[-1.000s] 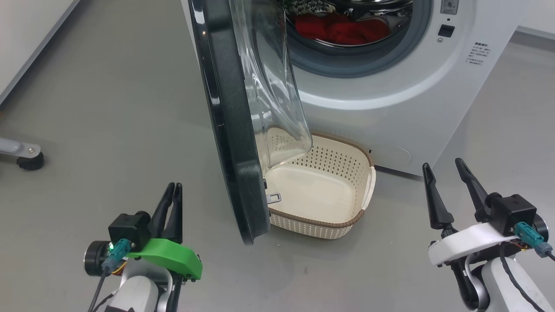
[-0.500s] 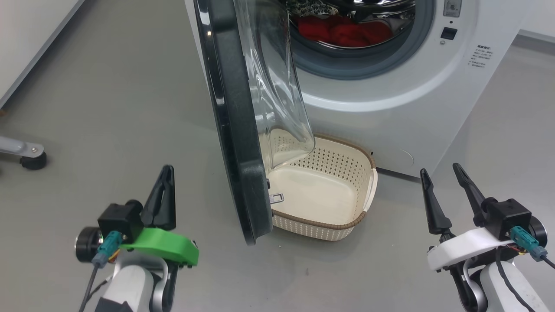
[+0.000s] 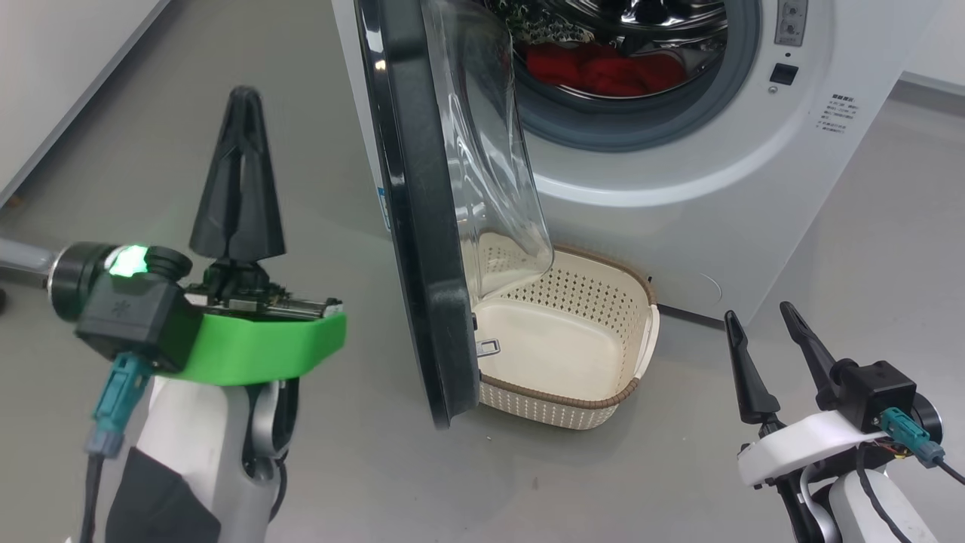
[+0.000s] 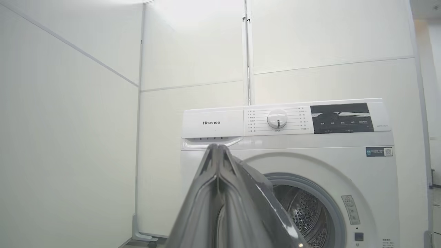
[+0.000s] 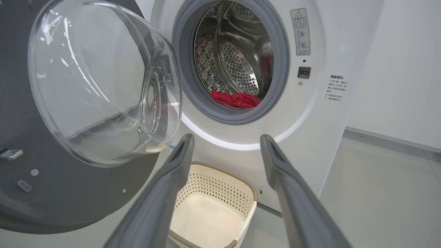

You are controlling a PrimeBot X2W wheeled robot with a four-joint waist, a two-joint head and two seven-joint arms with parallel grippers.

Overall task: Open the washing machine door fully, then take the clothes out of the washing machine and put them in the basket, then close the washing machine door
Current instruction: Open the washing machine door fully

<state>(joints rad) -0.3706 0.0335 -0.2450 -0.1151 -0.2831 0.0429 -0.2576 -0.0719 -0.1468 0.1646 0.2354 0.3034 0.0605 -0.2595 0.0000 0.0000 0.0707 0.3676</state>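
The white washing machine [image 3: 678, 188] [image 4: 286, 162] [image 5: 310, 113] stands ahead with its door [image 3: 422, 249] [image 5: 51, 103] swung partly out, edge-on in the head view, black rim and clear glass bowl showing. Red clothes [image 3: 603, 69] [image 5: 236, 99] lie low in the steel drum. The cream basket [image 3: 603, 403] [image 5: 237, 193] sits on the floor under the door, with nothing in it. My left gripper [image 3: 243, 96] [image 4: 217, 147] is shut and raised, left of the door and apart from it. Low at the right, my right gripper [image 3: 756, 315] [image 5: 225, 139] stands open, holding nothing.
Grey floor [image 3: 226, 113] spreads to the left of the machine up to a white wall [image 3: 45, 60]. White wall panels [image 4: 86, 120] rise behind and beside the washer. A control panel with a dial [image 4: 277, 119] tops the machine.
My left arm has risen and come much closer to the camera, its fingers closing fully together. The camera has shifted a little. The right gripper and the door stay as they were.
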